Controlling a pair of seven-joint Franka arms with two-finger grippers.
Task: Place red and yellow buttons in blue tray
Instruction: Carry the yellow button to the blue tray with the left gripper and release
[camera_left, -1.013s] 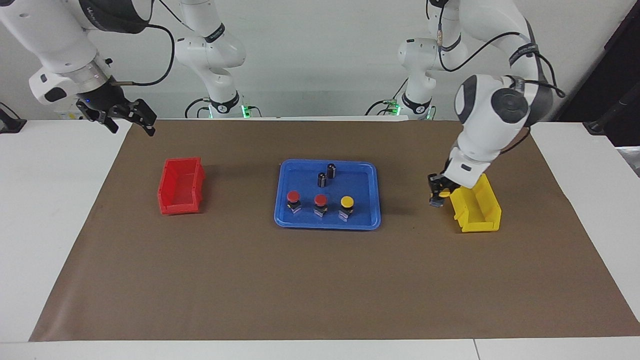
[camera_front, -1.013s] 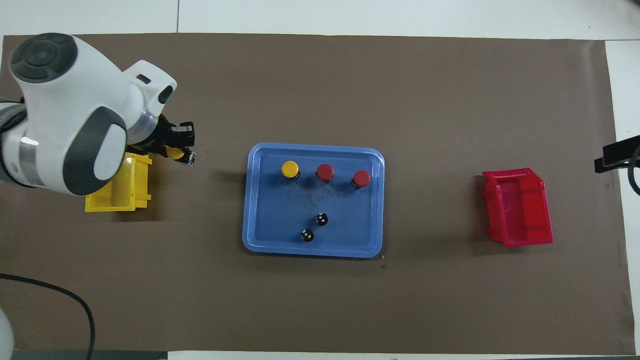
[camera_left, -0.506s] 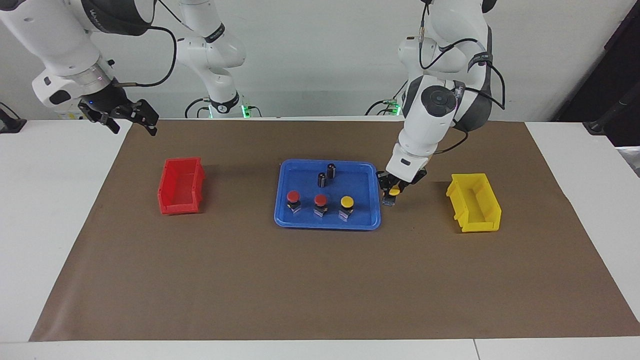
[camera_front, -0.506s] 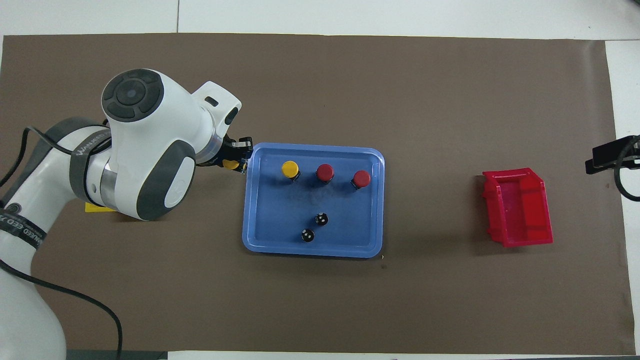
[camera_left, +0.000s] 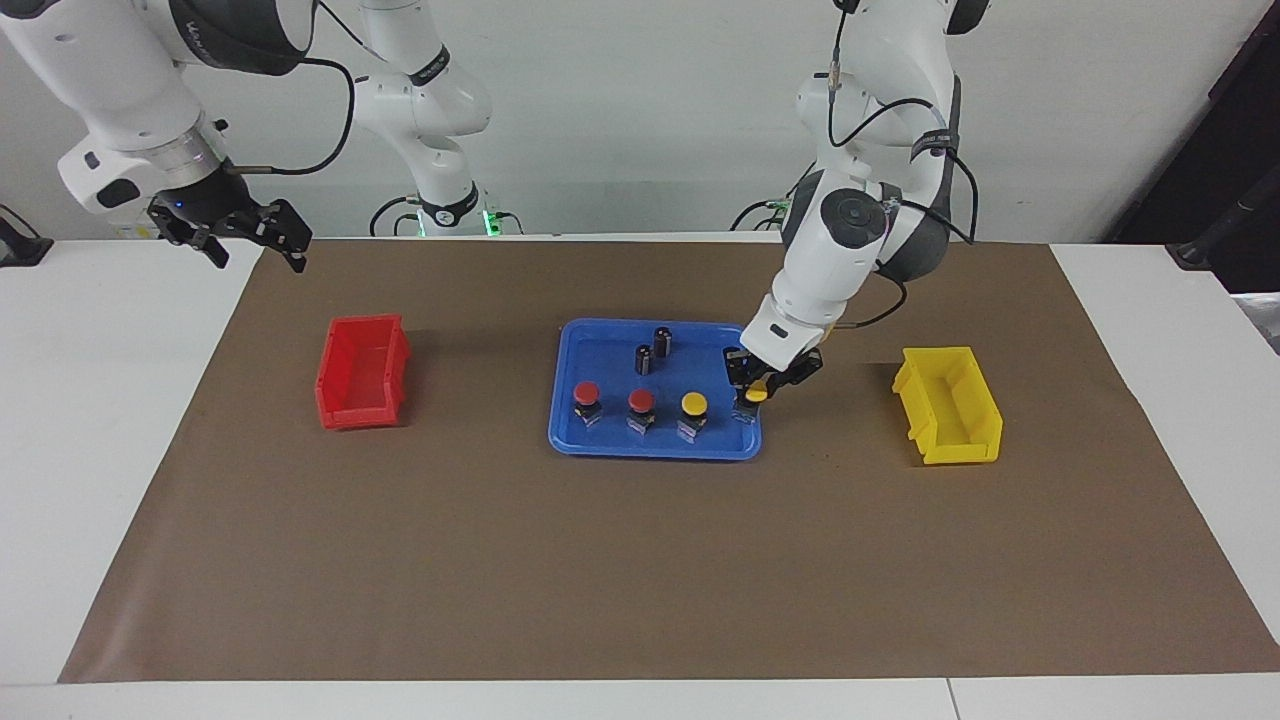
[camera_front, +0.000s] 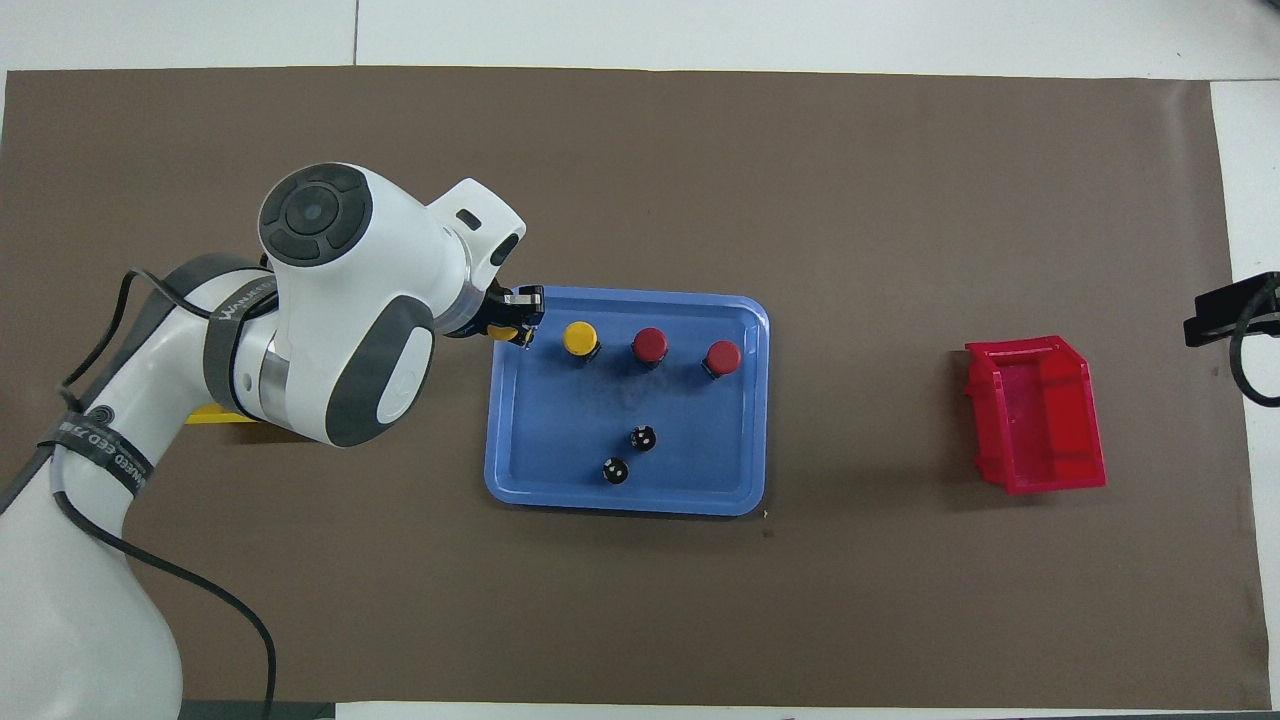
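Note:
The blue tray (camera_left: 600, 440) (camera_front: 560, 485) lies mid-table. In it stand two red buttons (camera_left: 587, 393) (camera_left: 641, 401) (camera_front: 722, 356) (camera_front: 650, 344) and a yellow button (camera_left: 694, 405) (camera_front: 579, 338) in a row. My left gripper (camera_left: 752, 392) (camera_front: 518, 325) is shut on a second yellow button (camera_left: 756, 393) (camera_front: 521, 331) and holds it just over the tray's corner toward the left arm's end, beside the row. My right gripper (camera_left: 255, 233) hangs in the air over the table's edge at the right arm's end; its tip shows in the overhead view (camera_front: 1225, 310).
Two capless dark grey cylinders (camera_left: 653, 351) (camera_front: 629, 453) stand in the tray, nearer to the robots than the buttons. A small red bin (camera_left: 362, 370) (camera_front: 1040, 415) sits toward the right arm's end. A small yellow bin (camera_left: 948, 403) sits toward the left arm's end.
My left gripper has carried the yellow button from beside the yellow bin across to the tray's corner. The right arm has barely moved.

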